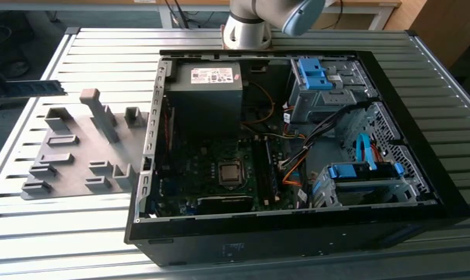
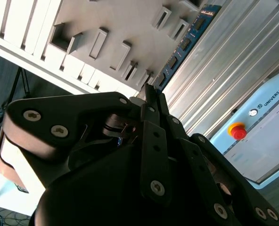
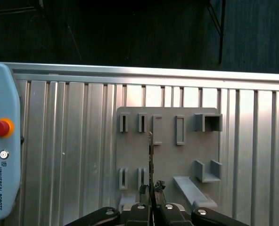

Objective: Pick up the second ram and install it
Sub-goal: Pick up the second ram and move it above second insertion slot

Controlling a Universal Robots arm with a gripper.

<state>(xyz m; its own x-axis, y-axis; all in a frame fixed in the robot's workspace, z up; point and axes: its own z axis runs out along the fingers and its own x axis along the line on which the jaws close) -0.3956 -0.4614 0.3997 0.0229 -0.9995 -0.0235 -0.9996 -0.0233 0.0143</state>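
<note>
First wrist view, gripper [image 3: 151, 188] pinching the second ram [image 3: 151, 155] edge-on, stick extending toward grey holder plate [image 3: 168, 160]

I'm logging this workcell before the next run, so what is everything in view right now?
second ram: one, dark blue-green with black chips, clamped in the gripper near the holder plate.
holder plate: one, grey with raised blocks, on the table at the exterior view's left of the case.
computer case: one, black, open, on the table; motherboard, cables and blue drive brackets inside.
table: one, silver slatted metal.
teach pendant: one, pale blue with a red button, beside the table's slats.
robot arm: one, light grey, base behind the case.
gripper: one, black, shut on the second ram.
</note>
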